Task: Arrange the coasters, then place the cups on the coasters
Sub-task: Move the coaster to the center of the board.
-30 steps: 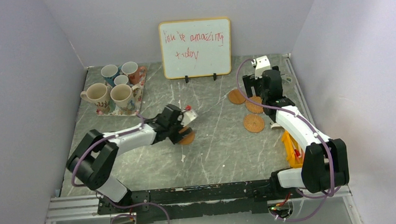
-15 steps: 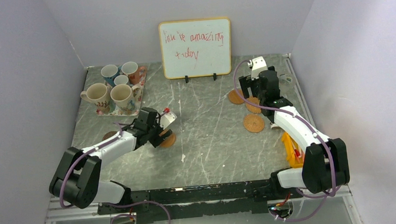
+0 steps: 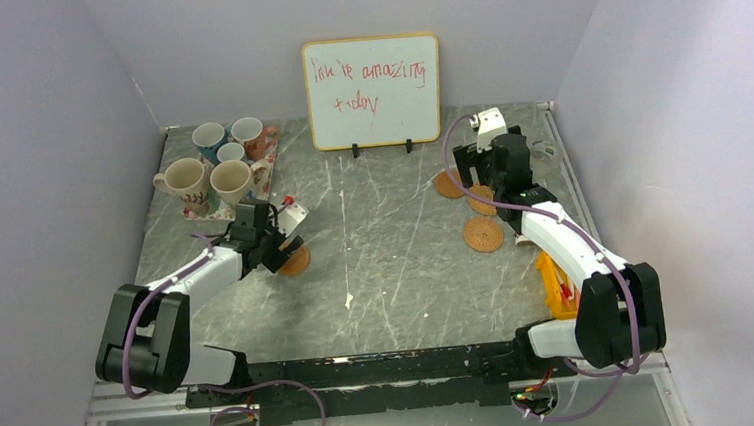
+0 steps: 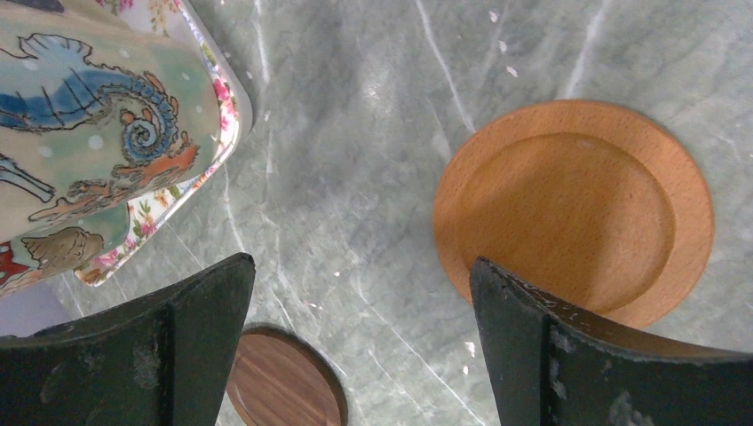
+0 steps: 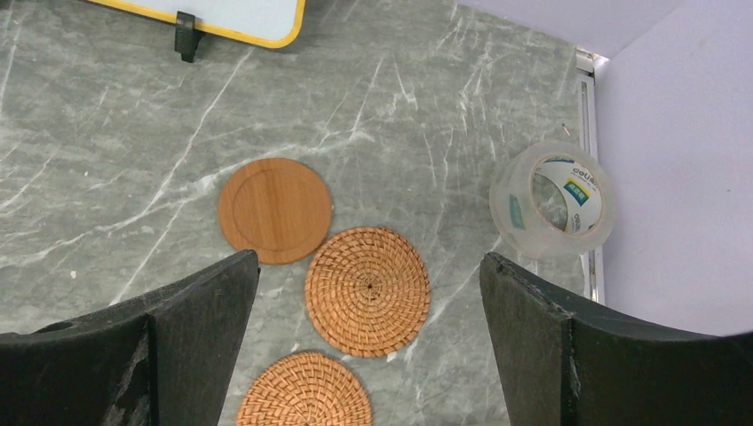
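Note:
My left gripper (image 3: 277, 248) is open and down at the table, pushing a wood coaster, just off the floral tray's near corner. In the left wrist view its gripper (image 4: 362, 266) has bare table and part of a dark brown coaster between the fingers. The smooth wood coaster (image 4: 577, 213) lies flat by the right finger, and the dark brown coaster (image 4: 284, 377) lies by the left one. Several cups (image 3: 232, 181) stand on the tray (image 3: 203, 213). Over the far-right group my right gripper (image 5: 368, 257) stands open above a smooth wood coaster (image 5: 275, 210) and two woven coasters (image 5: 368, 290). It holds nothing.
A whiteboard (image 3: 373, 91) stands at the back centre. A roll of clear tape (image 5: 550, 197) sits by the right wall rail. An orange object (image 3: 556, 286) lies beside the right arm. Purple walls close in the table on three sides.
My left arm has swung left and back toward the tray, and the wood coaster beside its fingers has shifted left with it. The right gripper has edged slightly left.

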You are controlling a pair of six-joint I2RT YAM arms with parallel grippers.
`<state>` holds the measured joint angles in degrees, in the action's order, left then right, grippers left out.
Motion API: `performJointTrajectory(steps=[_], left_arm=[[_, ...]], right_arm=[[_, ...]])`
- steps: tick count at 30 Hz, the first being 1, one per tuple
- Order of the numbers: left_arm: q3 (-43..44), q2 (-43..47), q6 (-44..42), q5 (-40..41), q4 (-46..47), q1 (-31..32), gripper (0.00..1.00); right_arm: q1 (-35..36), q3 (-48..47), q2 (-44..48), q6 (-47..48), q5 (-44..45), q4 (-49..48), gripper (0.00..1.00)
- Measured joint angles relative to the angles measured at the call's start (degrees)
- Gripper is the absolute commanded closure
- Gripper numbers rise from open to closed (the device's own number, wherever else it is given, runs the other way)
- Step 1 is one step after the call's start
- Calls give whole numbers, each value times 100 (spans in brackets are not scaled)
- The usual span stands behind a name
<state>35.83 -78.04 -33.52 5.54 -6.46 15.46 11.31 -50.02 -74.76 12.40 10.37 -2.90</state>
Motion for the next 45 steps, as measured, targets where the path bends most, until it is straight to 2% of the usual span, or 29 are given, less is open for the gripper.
performJointTrajectory(steps=[8, 27, 45], left_arm=[[120, -164, -70, -243, 87, -345, 4], [146, -155, -306, -422, -7, -723, 4], [149, -31, -444, -420, -317, -850, 4]], right_arm=[[48, 0, 0, 0, 0, 0, 2], [125, 0, 0, 4, 4, 0, 2], [127, 0, 0, 4, 7, 0, 2]])
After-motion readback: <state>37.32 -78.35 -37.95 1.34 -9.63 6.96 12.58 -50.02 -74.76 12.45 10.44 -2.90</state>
